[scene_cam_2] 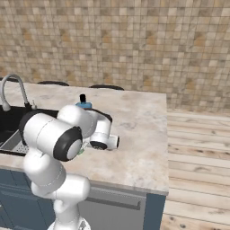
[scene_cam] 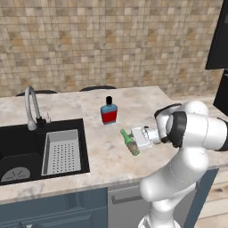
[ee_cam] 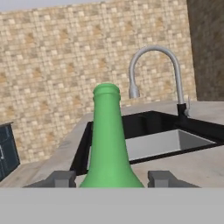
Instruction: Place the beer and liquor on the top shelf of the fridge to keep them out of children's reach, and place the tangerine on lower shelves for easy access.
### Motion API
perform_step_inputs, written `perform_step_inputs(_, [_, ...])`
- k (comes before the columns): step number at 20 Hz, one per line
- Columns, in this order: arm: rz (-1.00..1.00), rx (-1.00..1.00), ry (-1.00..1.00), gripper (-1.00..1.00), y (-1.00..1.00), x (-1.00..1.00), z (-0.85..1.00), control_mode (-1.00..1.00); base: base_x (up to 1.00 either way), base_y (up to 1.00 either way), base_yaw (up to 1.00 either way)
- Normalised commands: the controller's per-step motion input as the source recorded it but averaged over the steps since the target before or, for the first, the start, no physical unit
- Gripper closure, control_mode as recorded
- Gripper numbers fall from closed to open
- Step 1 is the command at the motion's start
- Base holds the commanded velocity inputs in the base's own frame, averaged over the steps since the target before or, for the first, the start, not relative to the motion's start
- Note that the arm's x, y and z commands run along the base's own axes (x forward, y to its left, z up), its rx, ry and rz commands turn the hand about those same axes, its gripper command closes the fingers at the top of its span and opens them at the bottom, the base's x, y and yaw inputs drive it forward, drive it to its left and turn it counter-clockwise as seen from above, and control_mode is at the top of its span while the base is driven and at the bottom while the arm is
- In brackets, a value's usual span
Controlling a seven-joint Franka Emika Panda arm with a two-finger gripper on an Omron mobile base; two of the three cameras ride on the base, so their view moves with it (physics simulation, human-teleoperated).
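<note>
Left base view: high behind the arm, facing forward and down over the table (scene_cam: pixel 133 111), sink (scene_cam: pixel 42 149) at 9 o'clock, tiled wall (scene_cam: pixel 111 40) at 12. Right base view: same table (scene_cam_2: pixel 139 130) from the other side, wooden floor (scene_cam_2: pixel 197 152) at 3 o'clock. Hand view: very close along the beer (ee_cam: pixel 108 144), faucet (ee_cam: pixel 155 74) and sink (ee_cam: pixel 148 140) beyond; shared with both base views.

A glossy white arm (scene_cam: pixel 187 147) of rounded, bulbous segments — dark black bands ring the joints. At centre frame, a boxy white hand; its gripper (ee_cam: pixel 111 179) ends in two small grey, blocky fingertips (ee_cam: pixel 59 178).
</note>
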Motion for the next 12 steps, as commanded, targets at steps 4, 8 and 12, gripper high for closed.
perform_step_inputs(4, [0.00,0.00,0.00,1.00,0.00,0.00,0.00,-1.00,0.00,0.00,0.00])
perform_step_inputs(8, [0.00,0.00,0.00,1.00,-0.02,-0.02,0.18,-1.00,0.00,0.00,0.00])
perform_step_inputs(12, [-0.03,0.00,0.00,1.00,-0.08,-0.27,0.66,-1.00,0.00,0.00,0.00])
